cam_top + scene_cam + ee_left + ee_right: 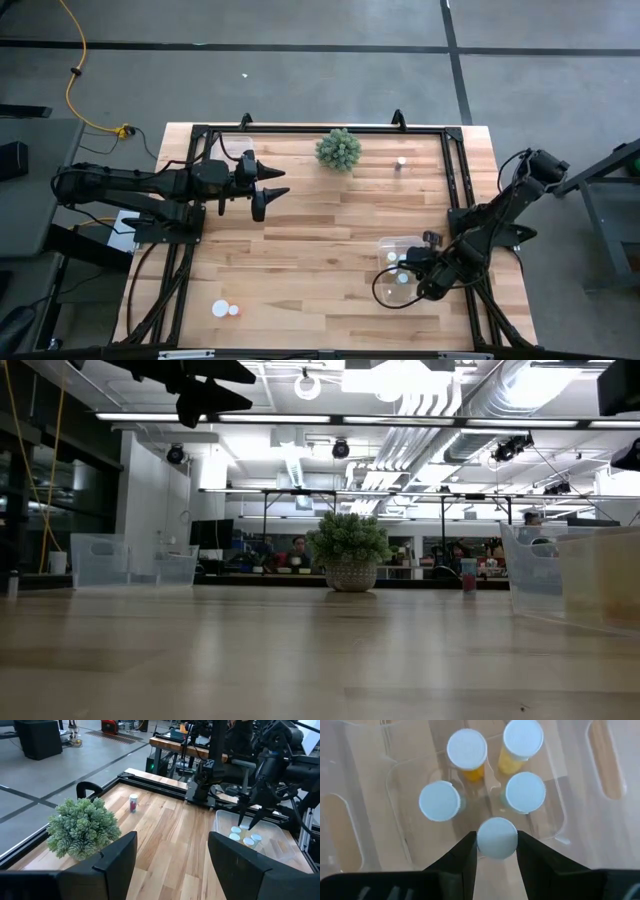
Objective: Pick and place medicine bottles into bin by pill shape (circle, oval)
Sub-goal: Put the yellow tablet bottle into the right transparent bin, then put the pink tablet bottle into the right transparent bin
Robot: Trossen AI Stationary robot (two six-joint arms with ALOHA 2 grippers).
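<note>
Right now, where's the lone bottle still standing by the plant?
In the high view, the bottle stands upright at the table's far edge, right of the plant, well beyond the bin.

White-capped orange bottles point(467, 755), green plant point(339, 149), seemingly clear bin point(388, 248).

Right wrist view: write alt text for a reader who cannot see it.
The right hand grips a white-capped medicine bottle between its two dark fingers, seen from straight above a clear bin. Four more white-capped bottles stand upright in the bin just beyond it, two showing amber bodies.
</note>
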